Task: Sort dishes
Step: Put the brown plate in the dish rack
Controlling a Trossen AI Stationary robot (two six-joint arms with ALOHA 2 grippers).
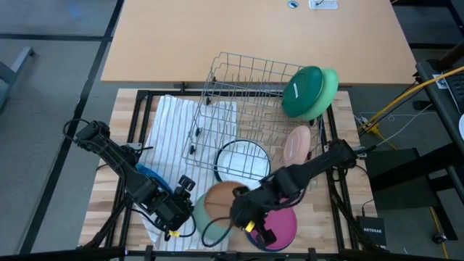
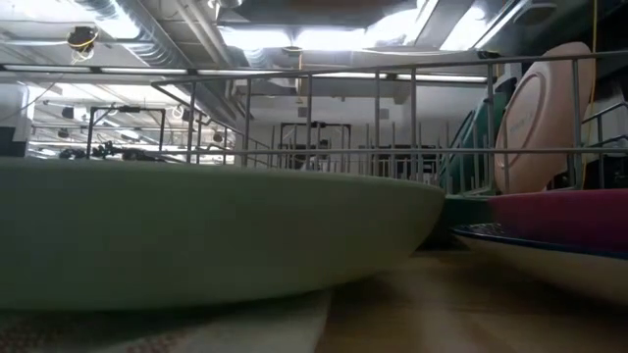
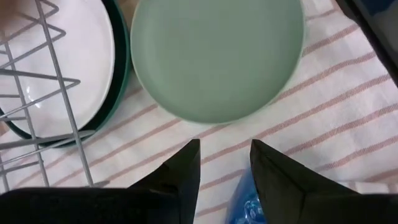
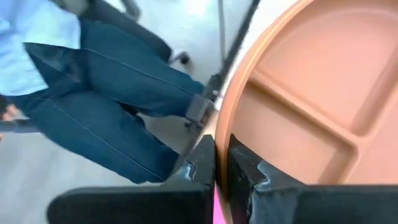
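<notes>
My right gripper (image 4: 221,163) pinches the tan plate's (image 4: 311,112) rim, tilting it off the desk (image 1: 330,217) beside the magenta plate (image 1: 284,226) to rack it; my left gripper (image 3: 224,163) waits empty, fingers parted, before the sage bowl (image 3: 214,53)

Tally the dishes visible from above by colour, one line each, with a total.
dark green plate: 1
light green plate: 1
peach plate: 1
white plate: 1
tan plate: 1
sage bowl: 1
magenta plate: 1
navy-rimmed plate: 1
Total: 8
</notes>
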